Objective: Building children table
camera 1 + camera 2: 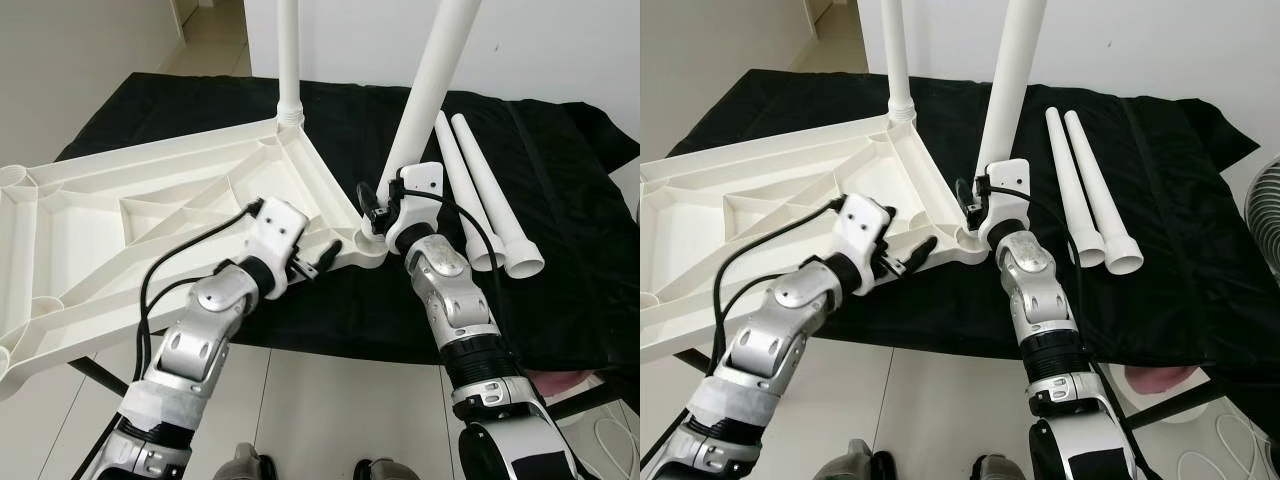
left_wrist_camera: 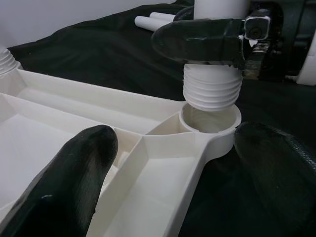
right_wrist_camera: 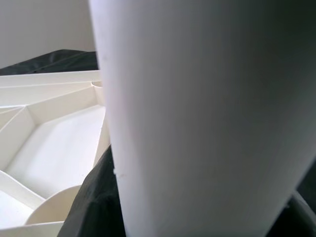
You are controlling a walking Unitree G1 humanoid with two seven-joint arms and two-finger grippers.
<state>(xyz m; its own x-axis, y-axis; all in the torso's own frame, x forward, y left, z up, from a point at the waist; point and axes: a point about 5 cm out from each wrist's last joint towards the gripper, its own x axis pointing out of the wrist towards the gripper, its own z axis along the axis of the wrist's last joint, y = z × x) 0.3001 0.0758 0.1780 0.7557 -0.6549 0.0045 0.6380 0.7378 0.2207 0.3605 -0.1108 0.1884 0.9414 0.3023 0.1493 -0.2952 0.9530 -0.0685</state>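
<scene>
The white plastic tabletop [image 1: 150,215] lies upside down on a black cloth [image 1: 570,260]. One white leg [image 1: 289,60] stands upright in its far corner. My right gripper [image 1: 378,212] is shut on a second leg [image 1: 432,90], held tilted. This leg's threaded end [image 2: 211,89] hangs just above the near corner socket [image 2: 210,121]. One right finger [image 2: 197,39] crosses the leg above the threads. My left gripper [image 1: 322,256] is open, its fingers [image 2: 74,182] straddling the tabletop rim beside that socket. Two loose legs [image 1: 480,190] lie side by side to the right.
The cloth-covered surface ends close to my body, with white tiled floor [image 1: 330,400] below. A fan [image 1: 1265,215] stands at the right edge. A white wall [image 1: 560,40] runs behind. A pink object [image 1: 560,380] shows under the cloth's right corner.
</scene>
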